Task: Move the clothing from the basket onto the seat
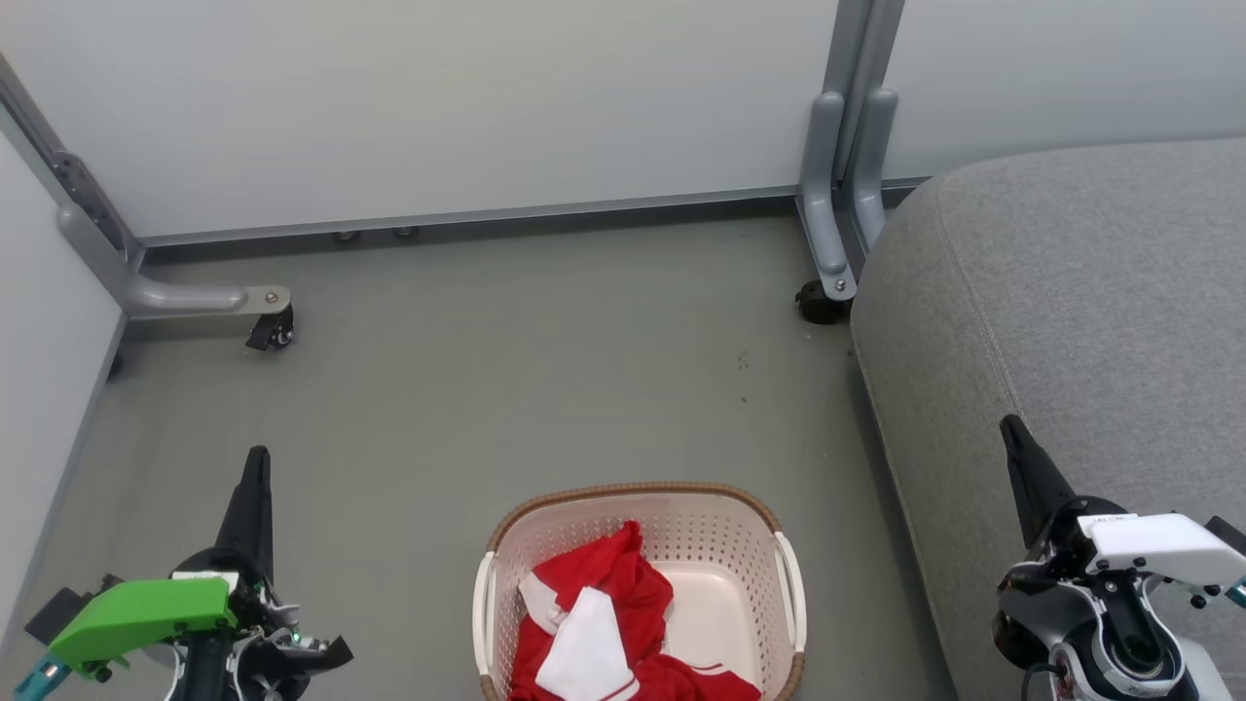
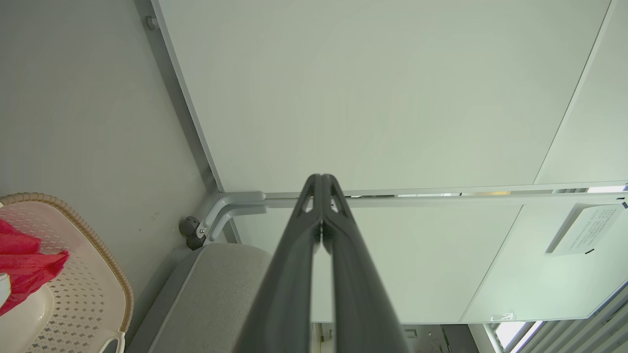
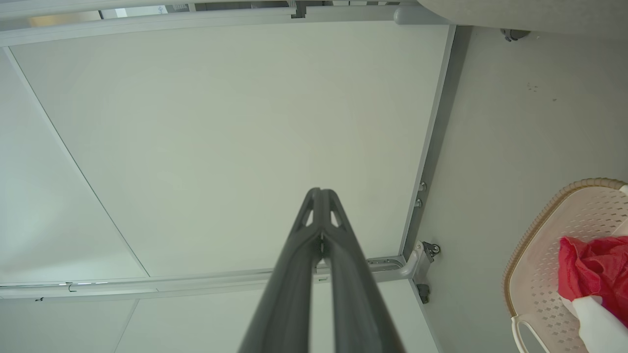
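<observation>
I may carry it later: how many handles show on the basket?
2: left handle and right handle, on the basket sides. Its near end is cropped, so more may be hidden.

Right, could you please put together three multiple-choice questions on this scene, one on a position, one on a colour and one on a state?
1. By the robot's sides, the basket stands:
A. right of the seat
B. left of it
C. on top of it

2. The clothing is mainly:
A. blue
B. green
C. red

3. The left gripper and right gripper are:
A. shut and empty
B. wide open
C. clamped on fabric

Answers:
1. B: the head view shows the basket left of the seat's edge.
2. C: red fabric with white panels lies in the basket.
3. A: each wrist view shows the jaws closed together with nothing between.
</observation>
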